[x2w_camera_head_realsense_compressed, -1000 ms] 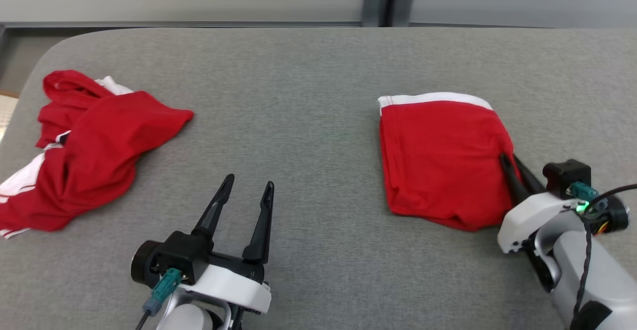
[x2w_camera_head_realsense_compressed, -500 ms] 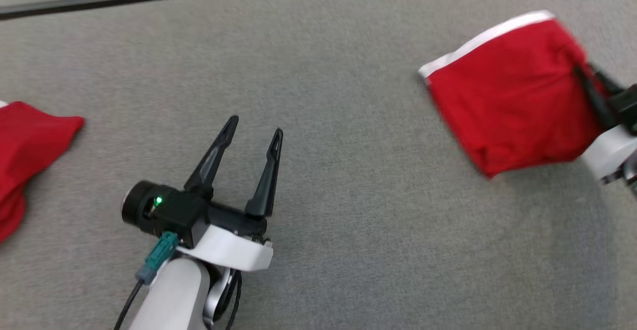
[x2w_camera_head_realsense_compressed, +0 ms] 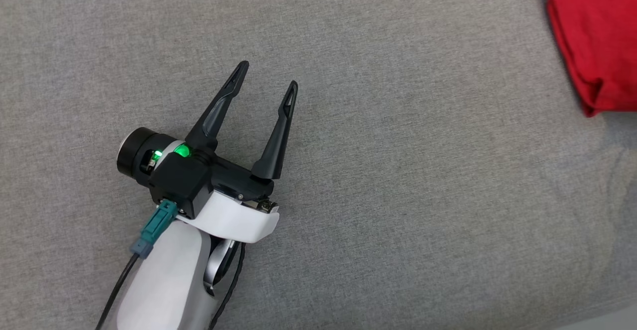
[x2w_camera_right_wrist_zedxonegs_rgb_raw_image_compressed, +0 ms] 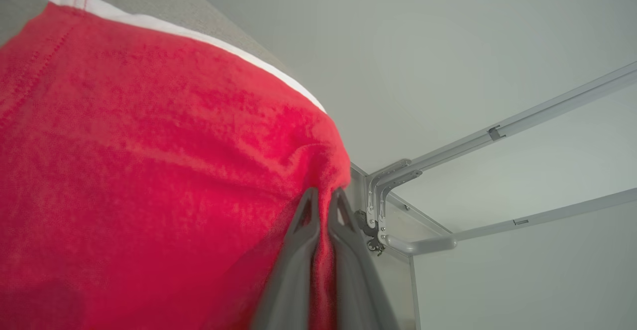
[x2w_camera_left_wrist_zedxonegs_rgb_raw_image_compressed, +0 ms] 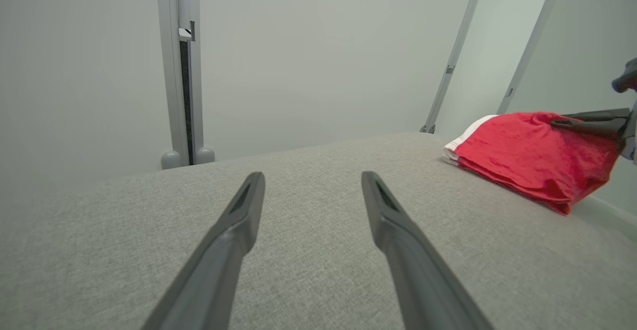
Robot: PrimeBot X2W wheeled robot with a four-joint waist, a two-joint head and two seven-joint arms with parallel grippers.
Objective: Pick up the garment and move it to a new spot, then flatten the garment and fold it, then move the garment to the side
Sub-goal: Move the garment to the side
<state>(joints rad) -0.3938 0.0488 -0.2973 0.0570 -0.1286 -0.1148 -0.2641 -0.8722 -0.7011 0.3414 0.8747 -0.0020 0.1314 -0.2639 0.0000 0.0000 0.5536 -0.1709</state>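
A: L gripper point(x2w_camera_head_realsense_compressed: 269, 73)?
B: Fingers spread apart, holding nothing, over the grey bench point(x2w_camera_head_realsense_compressed: 398, 195).
A: And the garment point(x2w_camera_head_realsense_compressed: 597, 36)?
B: Red w/ white trim, folded, well to the right of it, near bench's right edge.
A: R gripper point(x2w_camera_right_wrist_zedxonegs_rgb_raw_image_compressed: 326, 193)?
B: Fingers pinched tight on the garment's red edge.

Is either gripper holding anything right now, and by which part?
The right gripper is shut on the folded red garment, pinching a bunch of its red side edge. The left gripper is open, holding nothing.
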